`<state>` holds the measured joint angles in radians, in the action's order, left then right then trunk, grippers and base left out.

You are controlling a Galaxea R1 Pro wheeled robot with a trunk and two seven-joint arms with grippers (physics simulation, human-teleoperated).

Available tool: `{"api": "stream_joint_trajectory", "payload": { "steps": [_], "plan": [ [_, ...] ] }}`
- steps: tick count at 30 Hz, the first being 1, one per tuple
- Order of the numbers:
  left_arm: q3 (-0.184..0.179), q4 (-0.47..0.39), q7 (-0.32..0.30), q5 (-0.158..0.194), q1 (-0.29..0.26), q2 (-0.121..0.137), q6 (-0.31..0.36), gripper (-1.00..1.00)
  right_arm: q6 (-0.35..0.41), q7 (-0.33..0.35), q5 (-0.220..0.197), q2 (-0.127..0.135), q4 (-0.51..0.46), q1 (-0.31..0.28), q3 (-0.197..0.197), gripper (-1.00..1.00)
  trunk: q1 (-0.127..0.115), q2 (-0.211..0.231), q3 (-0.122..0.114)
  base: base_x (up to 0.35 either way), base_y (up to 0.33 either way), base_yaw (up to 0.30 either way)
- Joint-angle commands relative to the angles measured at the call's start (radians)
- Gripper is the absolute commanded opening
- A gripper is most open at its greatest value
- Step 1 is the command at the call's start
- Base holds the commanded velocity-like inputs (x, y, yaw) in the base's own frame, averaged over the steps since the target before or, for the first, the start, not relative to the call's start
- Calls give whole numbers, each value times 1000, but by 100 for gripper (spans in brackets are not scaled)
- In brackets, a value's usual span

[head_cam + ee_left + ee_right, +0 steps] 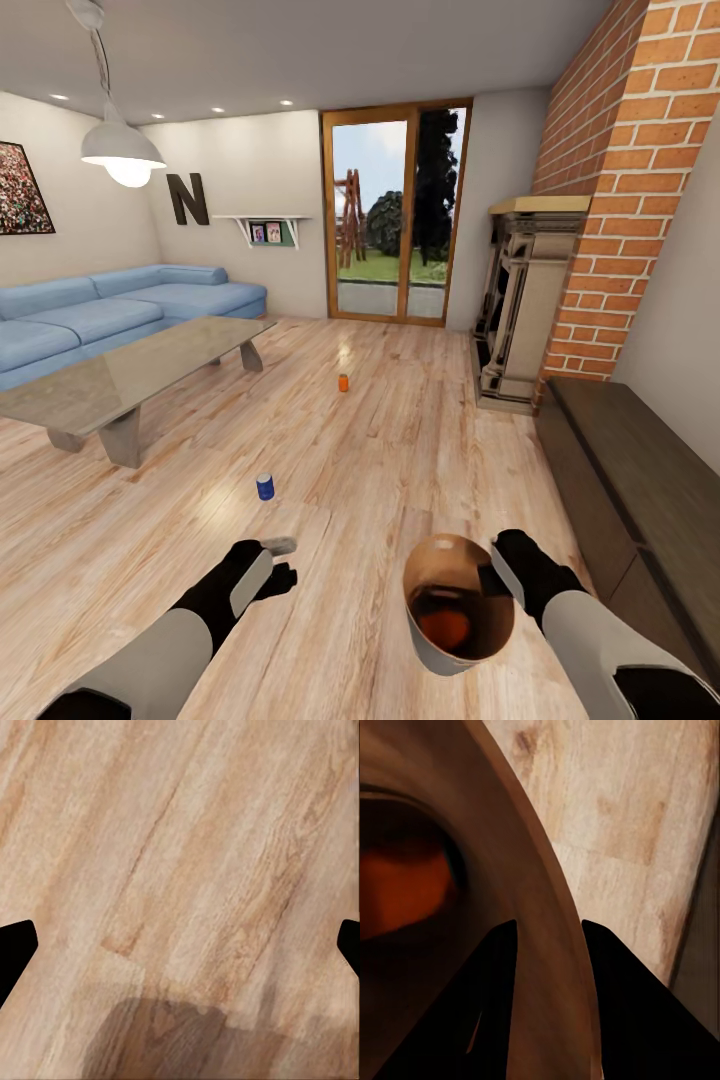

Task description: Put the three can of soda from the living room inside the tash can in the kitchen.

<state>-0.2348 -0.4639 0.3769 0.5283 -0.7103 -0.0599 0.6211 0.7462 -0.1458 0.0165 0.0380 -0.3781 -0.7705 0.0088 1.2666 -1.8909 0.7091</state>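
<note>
Warm orange-brown planks are covering the floor [400,440] of the living room, where the right gripper [547,937] is pinching the rim of the tash can [432,640], one finger sitting inside the wall and one outside in the right wrist view. Inside the bucket's glossy brown interior an orange-red shape [445,627] is showing; whether it is the reddish can or a reflection is hard to tell. Beyond the bucket, toward the glass doors [396,215], the blue can [265,486] is standing upright on the floor, and the orange can [343,382] is standing farther on, well apart from it. Left of the bucket, the left gripper [278,562] is hovering over bare planks; in the left wrist view its dark fingertips [15,949] are sitting at opposite edges, spread wide with nothing between them. Past the blue can, the glass-topped table [130,365] is standing before the blue sofa [100,310], which is being cut off by the picture's edge.
</note>
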Motion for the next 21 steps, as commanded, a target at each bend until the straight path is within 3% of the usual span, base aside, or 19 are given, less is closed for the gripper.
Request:
{"api": "stream_joint_trajectory", "payload": {
  "steps": [1,6,21],
  "plan": [
    [-1,0,-10,-1,0,0,-2,100,-29,6,-14,2,0,6,-3,-100,0,0,0,0,0,0],
    [-3,1,-23,-2,0,0,-4,100,-68,7,-15,7,2,16,-3,-100,0,0,0,0,0,0],
    [-1,1,-28,3,6,3,-5,100,-87,17,-14,3,1,21,-3,-100,0,0,0,0,0,0]
  ]
}}
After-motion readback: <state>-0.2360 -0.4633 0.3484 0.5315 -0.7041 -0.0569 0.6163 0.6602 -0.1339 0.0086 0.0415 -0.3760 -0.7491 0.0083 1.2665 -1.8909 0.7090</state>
